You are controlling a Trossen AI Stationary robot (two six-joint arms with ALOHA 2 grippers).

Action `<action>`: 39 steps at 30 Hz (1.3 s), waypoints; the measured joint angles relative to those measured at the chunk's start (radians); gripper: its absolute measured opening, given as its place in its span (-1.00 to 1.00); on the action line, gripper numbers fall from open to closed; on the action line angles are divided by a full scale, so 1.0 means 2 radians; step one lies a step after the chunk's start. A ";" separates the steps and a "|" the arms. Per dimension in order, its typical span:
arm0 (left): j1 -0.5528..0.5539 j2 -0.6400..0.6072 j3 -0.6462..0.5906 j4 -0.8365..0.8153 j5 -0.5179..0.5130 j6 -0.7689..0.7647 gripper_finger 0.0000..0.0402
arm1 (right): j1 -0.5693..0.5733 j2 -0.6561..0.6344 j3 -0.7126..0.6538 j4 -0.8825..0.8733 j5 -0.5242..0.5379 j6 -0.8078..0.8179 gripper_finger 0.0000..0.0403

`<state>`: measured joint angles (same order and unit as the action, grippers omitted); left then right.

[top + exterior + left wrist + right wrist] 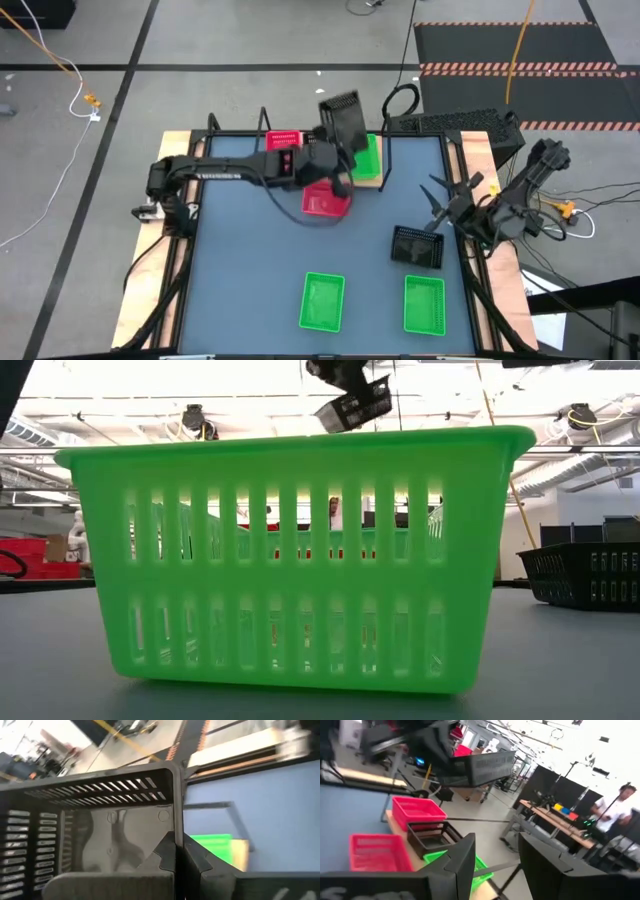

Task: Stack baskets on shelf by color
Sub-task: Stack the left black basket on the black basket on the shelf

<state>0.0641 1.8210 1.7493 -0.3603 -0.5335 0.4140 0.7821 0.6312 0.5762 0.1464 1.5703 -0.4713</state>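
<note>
While the left pincer (338,150) carried a black basket (343,118) above the shelf (372,182), pinching its rim, the high view showed the stacking step in hand; the right pincer (442,205) waited spread at the desk's (250,260) edge. Level with the desk, a green basket (290,555) filled the view. From the right wrist, another black basket (432,836) sat on the shelf beside red ones; the next move probably called for lowering squarely onto the green one beside them.
</note>
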 joint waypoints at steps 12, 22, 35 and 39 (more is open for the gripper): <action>0.057 -0.008 0.000 0.075 0.055 0.061 -0.98 | -0.060 -0.022 0.000 0.118 0.001 -0.179 -0.30; 0.102 -0.015 0.007 -0.040 0.083 0.080 -0.98 | -0.103 -0.019 0.000 0.197 -0.157 -0.178 -0.30; 0.108 -0.008 -0.003 -0.167 0.147 0.038 -0.98 | -0.103 -0.018 0.000 0.248 -0.277 -0.207 -0.30; 0.119 -0.005 -0.038 -0.144 0.147 0.025 -0.98 | -0.103 -0.019 0.000 0.247 -0.276 -0.220 -0.30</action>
<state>0.3014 1.8111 1.6738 -0.6491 -0.2398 0.4641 0.5751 0.5941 0.5758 0.6403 1.0173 -0.9119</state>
